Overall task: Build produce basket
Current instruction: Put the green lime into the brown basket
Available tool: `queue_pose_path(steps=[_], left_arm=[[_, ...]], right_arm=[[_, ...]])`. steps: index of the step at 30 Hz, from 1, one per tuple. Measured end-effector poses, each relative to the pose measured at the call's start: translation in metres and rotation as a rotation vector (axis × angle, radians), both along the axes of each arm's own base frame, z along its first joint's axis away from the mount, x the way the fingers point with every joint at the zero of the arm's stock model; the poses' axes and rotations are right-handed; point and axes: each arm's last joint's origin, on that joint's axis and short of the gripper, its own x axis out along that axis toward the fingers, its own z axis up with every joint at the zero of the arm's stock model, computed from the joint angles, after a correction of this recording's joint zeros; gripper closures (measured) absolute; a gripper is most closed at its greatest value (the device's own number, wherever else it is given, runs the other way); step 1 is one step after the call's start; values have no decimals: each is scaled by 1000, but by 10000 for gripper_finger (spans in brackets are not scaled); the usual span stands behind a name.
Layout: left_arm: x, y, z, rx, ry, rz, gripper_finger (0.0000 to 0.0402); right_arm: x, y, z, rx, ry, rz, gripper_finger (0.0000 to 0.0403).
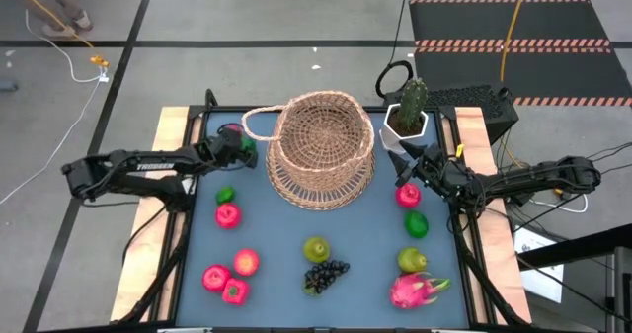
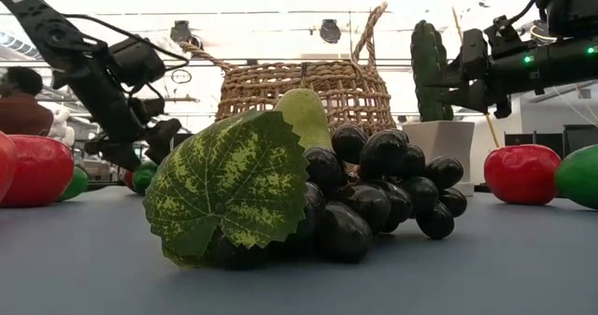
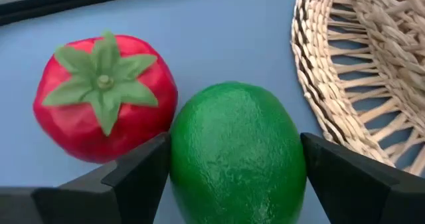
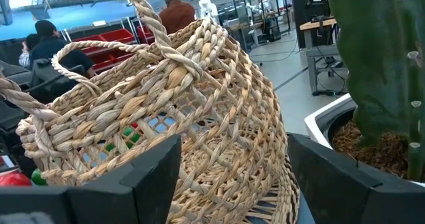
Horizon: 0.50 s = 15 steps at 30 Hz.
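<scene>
On the left side of the blue table [image 1: 296, 229], the left gripper [image 3: 232, 177] is down low with its two fingers spread wide. A green lime [image 3: 237, 154] sits right between the fingers, but they do not look like they are squeezing it. A red tomato [image 3: 103, 98] with a green leafy top lies just beside the lime. The flared edge of the basket [image 3: 362, 78] is near the lime on its other side.

In the middle of the table stands the big woven basket [image 1: 322, 147].

On the right, the right gripper [image 4: 229, 174] is up off the table with its fingers open and nothing in them. The basket is just in front of it. The cactus [image 1: 412, 98] in its white pot [image 1: 407, 125] is close beside this gripper. A red apple [image 1: 408, 195] lies on the table right next to the right arm, and another lime [image 1: 417, 223] lies near that.
</scene>
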Motion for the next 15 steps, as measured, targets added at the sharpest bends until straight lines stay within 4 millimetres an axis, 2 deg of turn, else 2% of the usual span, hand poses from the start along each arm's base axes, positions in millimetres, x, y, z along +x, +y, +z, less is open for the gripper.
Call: queue_pose_path(steps=[3, 8, 15], left_arm=[[0, 1, -2, -14, 4, 9, 88], [-1, 1, 0, -20, -23, 22, 138], [-6, -4, 12, -47, -63, -6, 142]], right_arm=[[0, 0, 0, -7, 6, 0, 131], [0, 0, 0, -14, 13, 0, 131], [0, 0, 0, -14, 14, 0, 131]])
